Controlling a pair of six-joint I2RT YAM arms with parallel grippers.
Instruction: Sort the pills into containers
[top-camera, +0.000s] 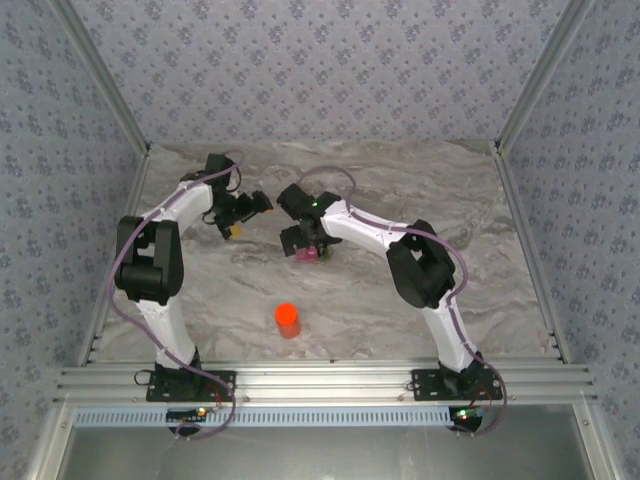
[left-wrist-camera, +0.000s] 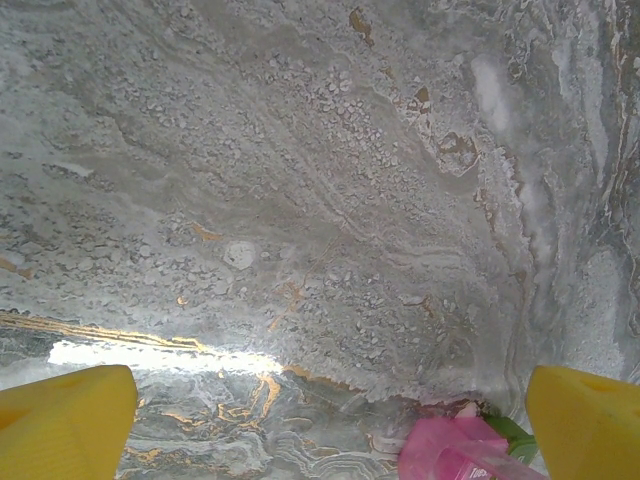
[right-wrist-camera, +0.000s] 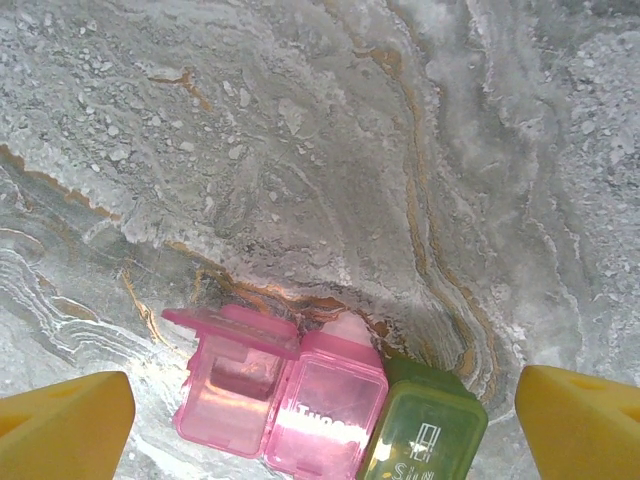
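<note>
**Pill containers, mid-desk, between parted right jaws**

Item: containers (right-wrist-camera: 322, 405). A joined strip of two translucent pink compartments and one olive-green. The end pink lid stands open and the other lids are down.
Location: about the middle of the marble desk (top-camera: 420, 190).
Right jaws: apart, with a yellow fingertip (right-wrist-camera: 60, 425) on either side of the strip, not clamped on it.
Left jaws: apart and empty, near the strip on the side toward the desk's left edge.
Orange-red bottle (top-camera: 287, 319): upright, toward the near edge, well apart from the strip.

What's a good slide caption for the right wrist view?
Open right gripper framing the pill box on marble table, one pink lid open.
</note>
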